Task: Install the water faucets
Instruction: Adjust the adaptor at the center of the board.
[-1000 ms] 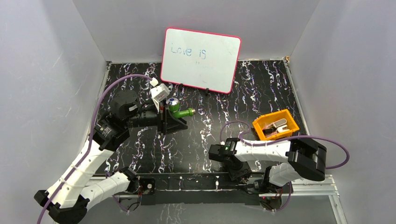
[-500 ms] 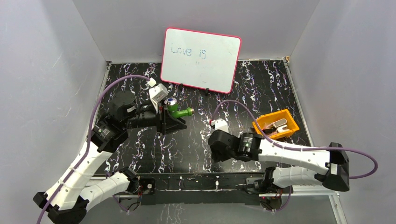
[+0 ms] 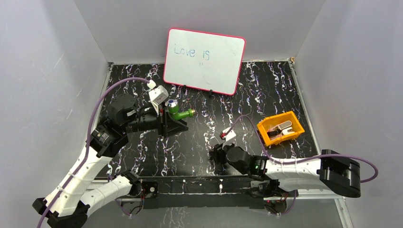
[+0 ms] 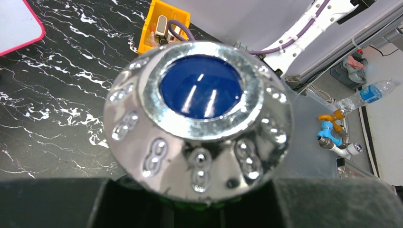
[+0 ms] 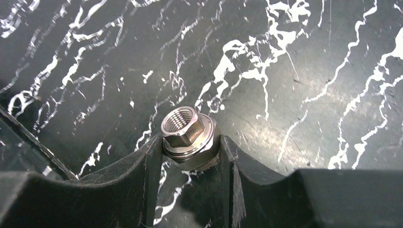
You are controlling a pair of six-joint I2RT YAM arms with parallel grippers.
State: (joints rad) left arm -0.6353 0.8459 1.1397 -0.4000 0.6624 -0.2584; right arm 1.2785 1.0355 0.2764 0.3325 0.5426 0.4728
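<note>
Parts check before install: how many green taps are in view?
1. The green tap is gripped in the left tool, left of centre, near the whiteboard. The orange tray could hide more.

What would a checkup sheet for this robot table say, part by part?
Surface: black marbled tabletop, white veins.
Job's things: green faucet with blue-and-silver knob; metal threaded fitting.
Clutter: orange tray holding metal pieces; whiteboard reading "Love is".
Grippers: left gripper shut on the faucet; right gripper shut on the fitting.
Cables: purple cable on each arm; the right one loops beside the tray.
Surroundings: grey walls on three sides.
</note>
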